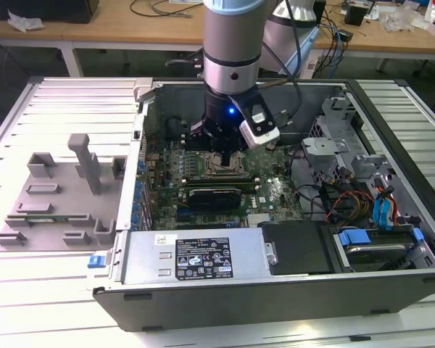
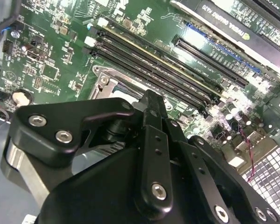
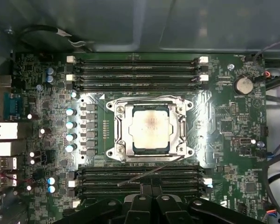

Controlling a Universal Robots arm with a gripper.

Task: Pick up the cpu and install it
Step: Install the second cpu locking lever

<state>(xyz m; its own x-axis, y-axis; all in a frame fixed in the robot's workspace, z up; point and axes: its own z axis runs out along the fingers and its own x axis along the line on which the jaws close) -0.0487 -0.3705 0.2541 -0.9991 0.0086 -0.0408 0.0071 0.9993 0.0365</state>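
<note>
Claw (image 3: pixel 149 205) above 1 cpu (image 3: pixel 150 128), 1 socket (image 3: pixel 113 128).

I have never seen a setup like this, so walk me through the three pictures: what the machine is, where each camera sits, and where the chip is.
The exterior view shows one robot arm reaching down into an open computer case that lies on a slatted metal table. Its gripper hangs just above the green motherboard.

Both wrist views come from cameras riding on the arm, looking down past the black gripper.

In the first wrist view the cpu, a pale square chip, sits in its metal-framed socket, between rows of long memory slots. The gripper holds nothing that I can see.
</note>
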